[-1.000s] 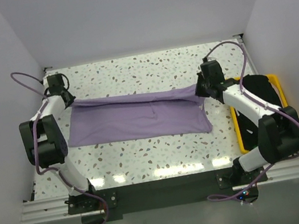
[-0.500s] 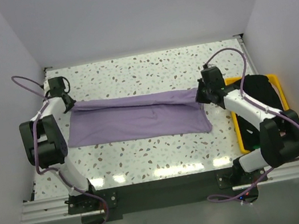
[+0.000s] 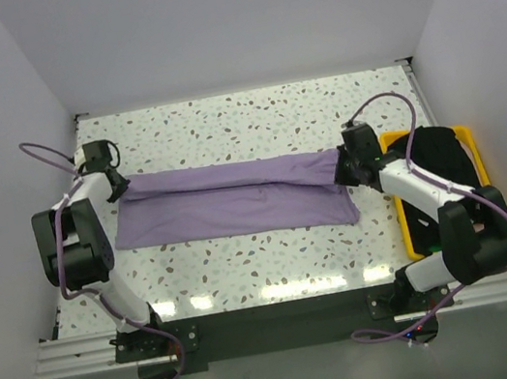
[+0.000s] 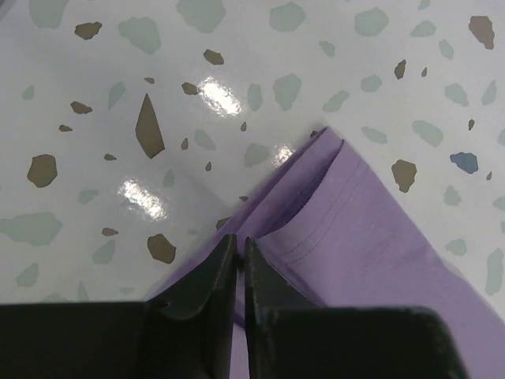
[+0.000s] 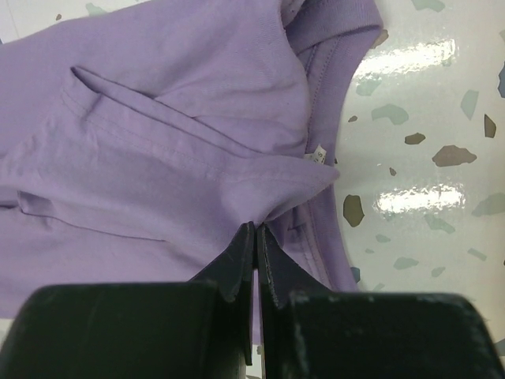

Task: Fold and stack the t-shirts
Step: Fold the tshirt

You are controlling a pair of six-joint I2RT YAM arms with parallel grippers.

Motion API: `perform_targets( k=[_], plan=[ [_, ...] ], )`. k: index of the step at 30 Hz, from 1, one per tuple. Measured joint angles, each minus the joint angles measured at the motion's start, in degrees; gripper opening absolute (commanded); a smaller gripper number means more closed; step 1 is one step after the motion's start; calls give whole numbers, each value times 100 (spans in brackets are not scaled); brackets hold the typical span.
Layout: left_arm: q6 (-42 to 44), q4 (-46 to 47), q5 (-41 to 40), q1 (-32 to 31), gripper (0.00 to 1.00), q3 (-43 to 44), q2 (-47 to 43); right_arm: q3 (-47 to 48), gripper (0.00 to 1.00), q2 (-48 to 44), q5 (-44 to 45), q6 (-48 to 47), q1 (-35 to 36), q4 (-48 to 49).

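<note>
The lavender t-shirt (image 3: 236,202) lies across the middle of the table (image 3: 250,116) as a long band folded lengthwise, running left to right. Its near layer is flat on the surface and its far edge is drawn into a straight line between the two sets of jaws. The left arm (image 3: 73,236) rises from its base at the near-left corner, bends at an elbow close to the left edge of the table, and reaches away from the base to the far-left corner of the band, wrist angled inward. In the left wrist view, the left jaws are pressed together on the edge of the lavender cloth (image 4: 371,221). The stitched hem corner projects ahead of the fingertips and rests on the speckled table (image 4: 118,79). The right arm (image 3: 414,183) is bent at an elbow over the near end of the yellow bin (image 3: 405,222). Its forearm crosses the bin toward the right end of the band. In the right wrist view, the right jaws are clamped on a pinch of the lavender fabric (image 5: 158,118) just beside the neck opening, and creases fan out from the pinch. The small neck label (image 5: 319,154) shows at the collar seam. The black t-shirt (image 3: 454,154) lies inside the bin, partly hidden by the right arm.
</note>
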Motion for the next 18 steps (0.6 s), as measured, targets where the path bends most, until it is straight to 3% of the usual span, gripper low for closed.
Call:
perform_targets(
  k=[2,8,12,18],
  plan=[
    [-61,9,2,2,25,-70,-28,-20,0,0,-2,2,0,13],
    [-120,39,55,90,45,-260,-313,-22,30,0,-63,42,0,4],
    [-120,76,210,107,46,-278,-640,-7,46,-42,-109,7,0,-105],
    [-118,243,629,-26,46,-282,-890,662,48,55,-94,-76,39,-426]
  ],
)
